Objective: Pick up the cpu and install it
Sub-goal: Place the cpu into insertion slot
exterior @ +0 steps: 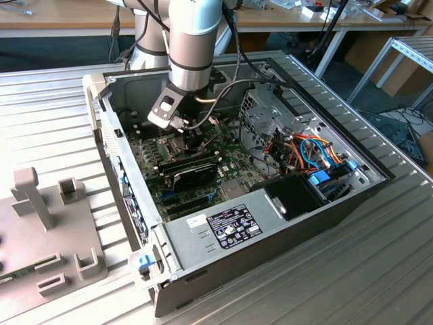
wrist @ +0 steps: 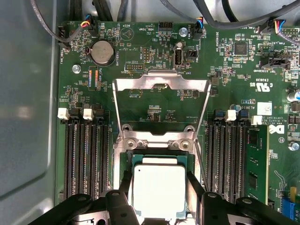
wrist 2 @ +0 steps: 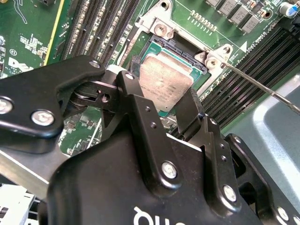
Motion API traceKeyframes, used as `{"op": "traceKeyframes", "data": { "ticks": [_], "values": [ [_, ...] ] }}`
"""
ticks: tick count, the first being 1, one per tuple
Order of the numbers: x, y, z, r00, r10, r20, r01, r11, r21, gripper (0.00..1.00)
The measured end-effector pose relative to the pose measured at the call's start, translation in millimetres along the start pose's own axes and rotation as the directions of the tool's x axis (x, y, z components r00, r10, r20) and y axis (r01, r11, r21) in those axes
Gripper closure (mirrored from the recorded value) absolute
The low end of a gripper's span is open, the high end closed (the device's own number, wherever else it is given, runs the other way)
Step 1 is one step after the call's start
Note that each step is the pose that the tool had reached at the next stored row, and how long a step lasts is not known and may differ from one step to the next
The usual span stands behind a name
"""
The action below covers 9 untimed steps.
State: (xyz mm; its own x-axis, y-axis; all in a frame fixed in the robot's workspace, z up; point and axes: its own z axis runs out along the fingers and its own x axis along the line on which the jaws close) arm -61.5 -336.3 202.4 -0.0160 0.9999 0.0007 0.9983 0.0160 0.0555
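Observation:
The cpu (wrist: 159,190) (wrist 2: 165,84), a small square chip with a dull silver top, lies between the two black fingers (wrist: 125,183) of my gripper (wrist: 159,183) (wrist 2: 164,96). The fingers press on its opposite edges, so the gripper is shut on it. The chip sits right over the dark socket (wrist: 136,161), square to it; I cannot tell whether it rests in the socket or hovers just above. The shiny retention frame (wrist: 161,84) is swung open beyond the socket. In the exterior view the gripper (exterior: 192,140) reaches down into the open computer case (exterior: 270,223) over the green motherboard (exterior: 152,159).
Memory slots (wrist: 86,154) (wrist: 225,150) flank the socket on both sides. A thin metal lever (wrist 2: 255,80) sticks out beside it. A black card (exterior: 193,172), a power supply (exterior: 230,223) and coloured cables (exterior: 304,152) crowd the case. Grey fixtures (exterior: 40,223) stand at the exterior view's left.

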Motion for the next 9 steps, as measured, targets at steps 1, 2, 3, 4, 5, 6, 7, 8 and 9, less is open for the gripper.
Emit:
{"op": "traceKeyframes", "data": {
  "ticks": [1, 2, 3, 4, 5, 6, 7, 8, 9],
  "values": [
    [0.4, 0.0, 0.0, 1.0000, 0.000, -0.0001, 0.000, 1.0000, -0.0001, 0.45],
    [0.9, 0.0, 0.1, 1.0000, 0.000, -0.0002, 0.000, 1.0000, -0.0002, 0.45],
    [1.5, 0.0, 0.1, 1.0000, 0.000, -0.0002, 0.000, 1.0000, -0.0001, 0.45],
    [1.5, 0.0, 0.1, 1.0000, 0.000, -0.0002, 0.000, 1.0000, -0.0001, 0.45],
    [1.5, 0.0, 0.1, 1.0000, 0.000, -0.0002, 0.000, 1.0000, -0.0002, 0.45],
    [1.5, -0.1, 0.1, 1.0000, 0.000, -0.0003, 0.000, 1.0000, -0.0002, 0.45],
    [1.6, -0.3, 0.2, 1.0000, 0.000, -0.0002, 0.000, 1.0000, -0.0002, 0.45],
    [1.6, -0.6, 0.3, 1.0000, 0.000, -0.0003, 0.000, 1.0000, -0.0002, 0.45],
    [1.6, -0.7, 0.5, 1.0000, 0.000, -0.0003, 0.000, 1.0000, -0.0002, 0.45]
  ]
}}
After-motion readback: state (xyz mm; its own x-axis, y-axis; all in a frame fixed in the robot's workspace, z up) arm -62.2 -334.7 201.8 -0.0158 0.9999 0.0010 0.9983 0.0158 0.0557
